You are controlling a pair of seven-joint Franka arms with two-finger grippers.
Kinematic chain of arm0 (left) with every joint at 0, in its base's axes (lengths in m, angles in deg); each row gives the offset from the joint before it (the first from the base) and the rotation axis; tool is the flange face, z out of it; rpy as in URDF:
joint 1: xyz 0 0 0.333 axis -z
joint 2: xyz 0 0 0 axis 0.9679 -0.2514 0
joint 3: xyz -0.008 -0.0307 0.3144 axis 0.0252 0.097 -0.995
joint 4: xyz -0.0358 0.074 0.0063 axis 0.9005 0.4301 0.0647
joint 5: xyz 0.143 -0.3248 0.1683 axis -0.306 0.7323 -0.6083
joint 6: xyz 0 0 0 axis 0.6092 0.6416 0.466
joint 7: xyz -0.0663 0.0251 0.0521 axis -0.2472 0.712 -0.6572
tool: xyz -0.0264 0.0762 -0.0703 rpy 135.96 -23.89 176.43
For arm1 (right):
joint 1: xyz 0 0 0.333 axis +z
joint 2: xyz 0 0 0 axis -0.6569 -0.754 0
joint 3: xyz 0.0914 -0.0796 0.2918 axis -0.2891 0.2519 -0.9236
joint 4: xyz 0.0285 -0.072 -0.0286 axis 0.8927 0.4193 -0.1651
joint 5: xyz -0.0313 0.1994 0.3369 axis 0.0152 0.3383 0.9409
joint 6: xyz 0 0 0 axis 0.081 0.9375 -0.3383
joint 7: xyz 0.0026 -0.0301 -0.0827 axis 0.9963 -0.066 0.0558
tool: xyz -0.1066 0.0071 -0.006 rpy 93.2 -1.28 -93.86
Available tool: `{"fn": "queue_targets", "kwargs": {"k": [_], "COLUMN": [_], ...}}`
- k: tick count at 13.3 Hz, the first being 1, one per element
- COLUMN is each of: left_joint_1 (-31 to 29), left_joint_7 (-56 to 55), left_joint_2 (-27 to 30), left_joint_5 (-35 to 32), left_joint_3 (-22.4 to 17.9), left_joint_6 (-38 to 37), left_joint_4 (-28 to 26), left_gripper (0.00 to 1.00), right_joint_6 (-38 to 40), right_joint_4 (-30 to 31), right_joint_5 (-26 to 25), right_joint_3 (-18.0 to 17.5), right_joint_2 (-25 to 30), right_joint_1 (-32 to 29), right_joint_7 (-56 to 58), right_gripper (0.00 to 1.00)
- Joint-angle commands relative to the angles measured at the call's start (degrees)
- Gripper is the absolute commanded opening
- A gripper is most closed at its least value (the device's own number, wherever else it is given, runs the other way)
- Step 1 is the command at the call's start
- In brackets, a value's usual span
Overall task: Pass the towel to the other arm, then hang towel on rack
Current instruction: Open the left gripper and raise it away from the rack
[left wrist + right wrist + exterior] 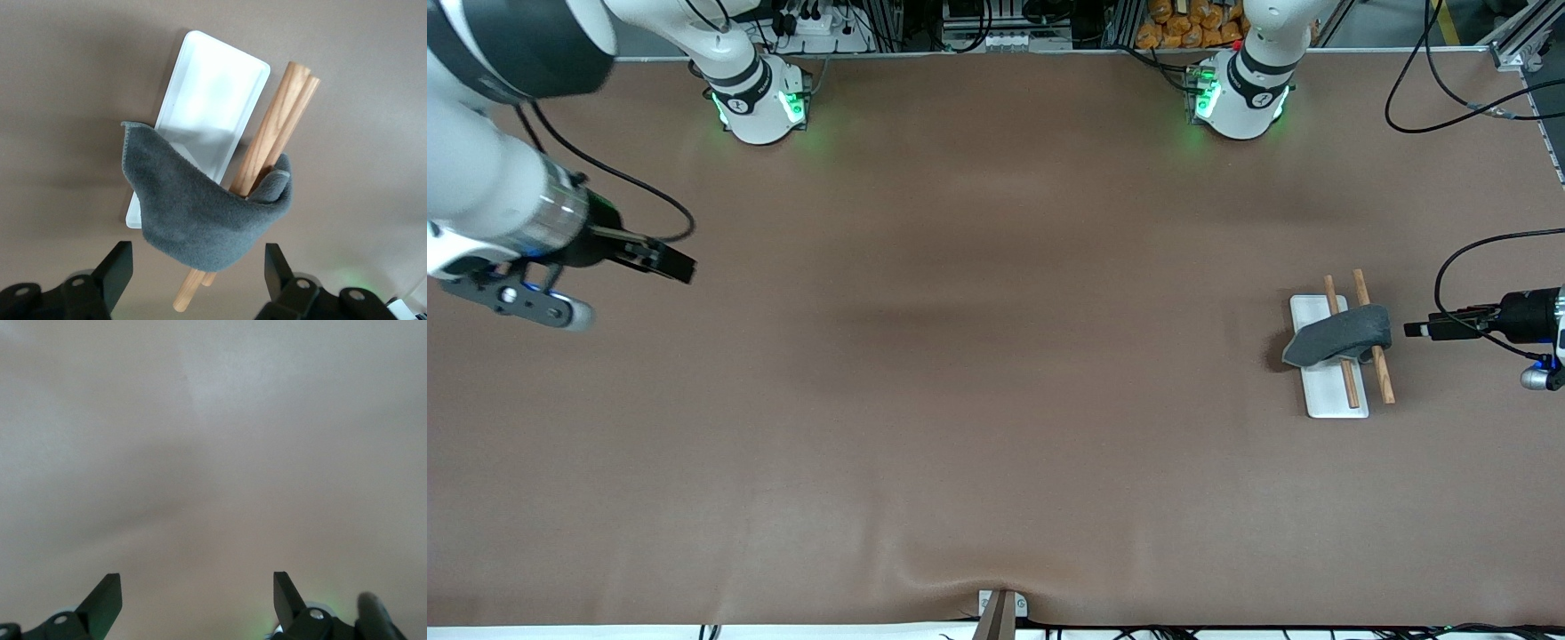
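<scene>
— Where is the small dark grey soft towel (1340, 338)?
— Draped across the white-based rack's (1320, 391) two wooden rods, just beside the left gripper (1412, 330), fingers spread, empty.
— The right gripper (679, 265)?
— Spread, empty, moving well apart.

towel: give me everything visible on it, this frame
The towel is a small dark grey cloth that looks soft and fleecy, with a thin lighter stitched edge. It is draped over the two wooden rods of the rack, toward the left arm's end of the table. It sags in a loose fold: one corner hangs over the white base, and the opposite end wraps around the rods. Only the rack touches it. The left gripper is open, close beside it but clear. The right gripper moves, open, over bare table.
</scene>
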Motion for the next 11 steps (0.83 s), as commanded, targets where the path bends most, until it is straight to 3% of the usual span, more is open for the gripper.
{"fn": "queue_targets", "kwargs": {"k": [1, 2, 7, 11], "left_joint_1": [0.1, 0.3, 0.4, 0.4], "left_joint_7": [-0.5, -0.7, -8.6, -20.0], "left_joint_2": [2.6, 3.7, 10.5, 16.3], "left_joint_5": [-0.4, -0.4, -1.5, -10.7], "left_joint_3": [0.8, 1.2, 7.1, 17.9], "left_joint_6": [-1.9, -3.2, -4.6, -4.7], "left_joint_4": [0.3, 0.2, 0.2, 0.3], "left_gripper": [0.91, 1.0, 1.0, 1.0], "right_joint_6": [-0.2, -0.8, -10.2, -10.3], "right_joint_4": [3.7, 5.5, 21.4, 21.3], "right_joint_5": [-1.3, -1.4, -1.4, -0.7], "right_joint_3": [-0.9, -0.9, -1.0, -0.9], "right_joint_2": [3.8, 5.3, 16.1, 16.1], "right_joint_1": [-3.8, -4.4, -8.0, -9.4], "right_joint_7": [9.5, 11.0, 18.9, 22.5], "right_gripper": [1.0, 1.0, 1.0, 1.0]}}
